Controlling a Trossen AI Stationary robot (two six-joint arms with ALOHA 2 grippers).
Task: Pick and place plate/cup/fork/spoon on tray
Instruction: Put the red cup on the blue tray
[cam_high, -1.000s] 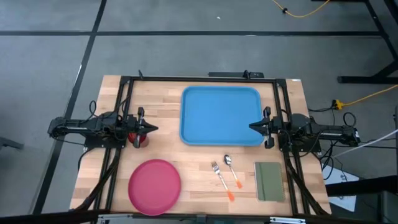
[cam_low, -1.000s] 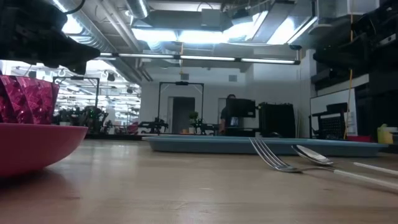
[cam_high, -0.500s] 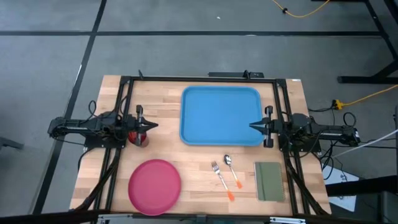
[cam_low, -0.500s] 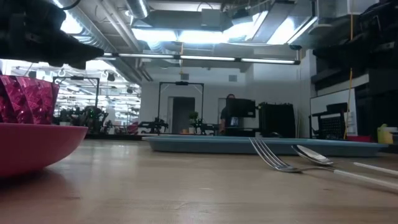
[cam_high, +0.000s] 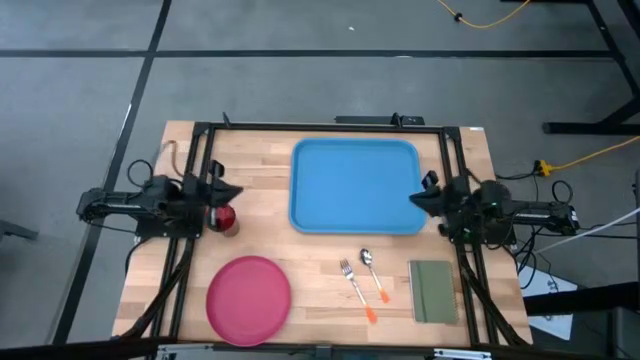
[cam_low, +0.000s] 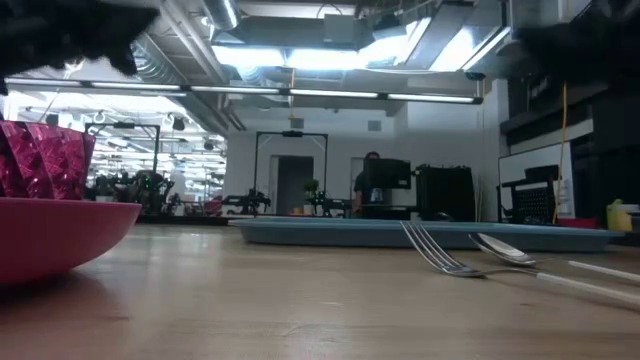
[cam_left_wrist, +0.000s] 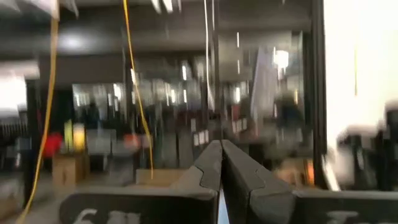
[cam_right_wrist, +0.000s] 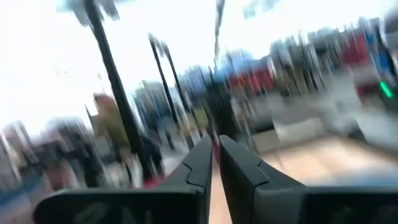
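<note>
Blue and bare, the tray (cam_high: 356, 186) sits at the far middle of the table (cam_high: 260, 160) with nothing on it, so we judge the task to be at its very start. Our plate (cam_high: 249, 299) lies at the near left, well apart from the tray. The cup (cam_high: 226, 219) stands by the left edge, beyond the plate and just beside our left gripper (cam_high: 233, 192). The fork (cam_high: 353, 282) and the spoon (cam_high: 373, 271) lie side by side on the wood just in front of the tray's near edge, handles pointing toward the near side. To their right lies an olive-green pad (cam_high: 432, 291).

Our left gripper hangs above the table next to the cup, and in its wrist view the fingers (cam_left_wrist: 205, 171) meet with no gap and nothing between them. Our right gripper (cam_high: 415, 197) hangs at the tray's right edge, its fingers (cam_right_wrist: 200, 160) also pressed together and empty.

We think the first pick is being set up. The cup looks the likeliest target: for that, we must spread the left fingers, come down around the cup's wall, then carry it over the raised rim.
</note>
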